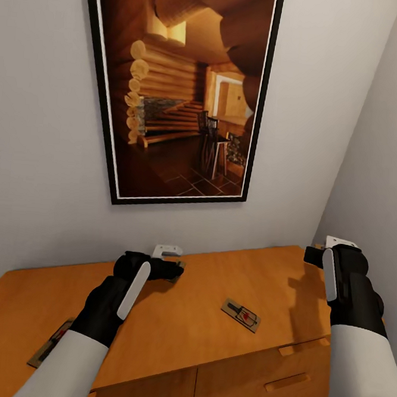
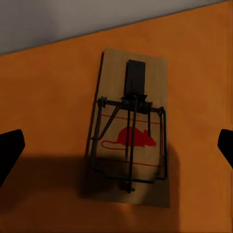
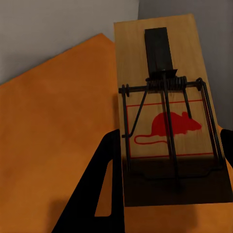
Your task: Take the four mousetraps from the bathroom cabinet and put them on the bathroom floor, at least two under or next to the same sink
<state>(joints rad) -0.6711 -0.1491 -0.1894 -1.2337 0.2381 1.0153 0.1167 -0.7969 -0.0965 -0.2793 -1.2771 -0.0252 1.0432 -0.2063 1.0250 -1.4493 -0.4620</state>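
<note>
Over the orange-brown cabinet (image 1: 215, 295), the robot's left arm reaches forward and slightly inward, its black wrist angled down so that the left gripper (image 1: 172, 267) hovers low above the wooden top near the back wall (image 1: 41, 150). Its jaws stand spread wide, the two dark fingertips (image 2: 9, 150) at either side of a mousetrap (image 2: 130, 131) that lies flat on the top between them, untouched by either in the left wrist view. The right arm is raised at the cabinet's far right end by the room corner, forearm upright, wrist turned toward the wall; the right gripper (image 1: 329, 247) pinches a second mousetrap (image 3: 167, 111), the tan board lifted clear of the top and gripped at its near end, one black finger (image 3: 99, 189) along the board's edge. Both boards carry a red mouse silhouette framed by thin red lines under the dark spring bar; no lettering can be read. A third mousetrap (image 1: 240, 314) lies on the top between the two grippers, nearer the front edge, and a fourth mousetrap (image 1: 50, 343) sits at the front edge behind the left forearm. Above the left gripper hangs a black-framed picture (image 1: 177, 89) of a log-cabin interior.
</note>
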